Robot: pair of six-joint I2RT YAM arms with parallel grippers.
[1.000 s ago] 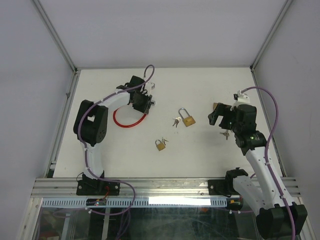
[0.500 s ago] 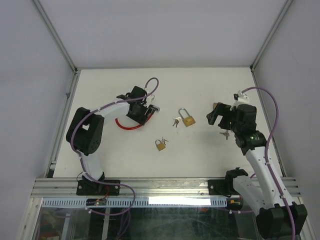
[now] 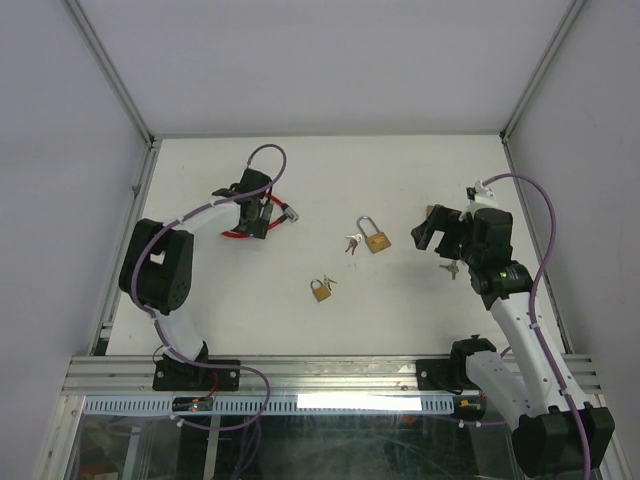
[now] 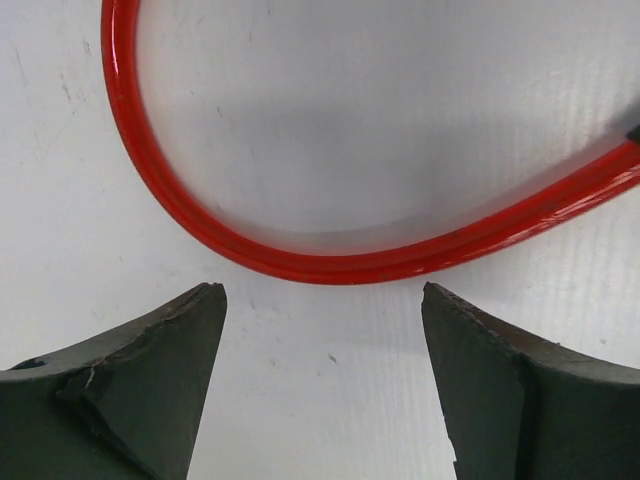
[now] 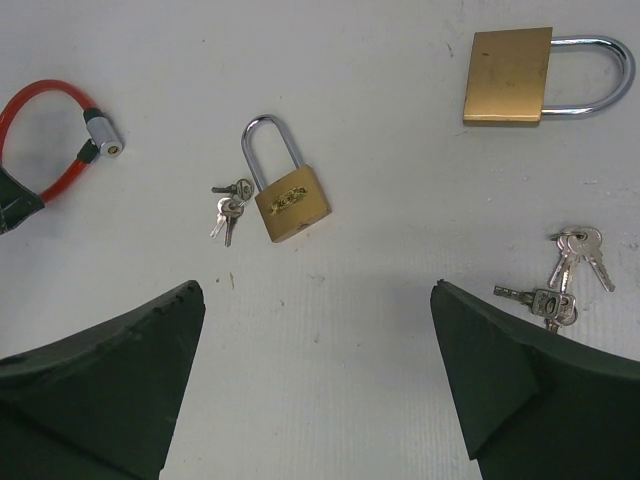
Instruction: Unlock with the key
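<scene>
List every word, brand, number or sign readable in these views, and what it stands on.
No text reads clearly.
tall-shackle padlock: engraved mark on its brass body, too blurred to read.
wide padlock: no lettering visible on its face.
keys: too small to tell.

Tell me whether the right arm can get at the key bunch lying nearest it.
Probably yes: the key bunch lies uncovered on the table just beside the open right tool, with nothing between.

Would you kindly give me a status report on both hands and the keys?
Left hand open, empty, over red cable lock. Right hand open, empty, beside key bunch, not picked up. Nothing blocking it.
</scene>
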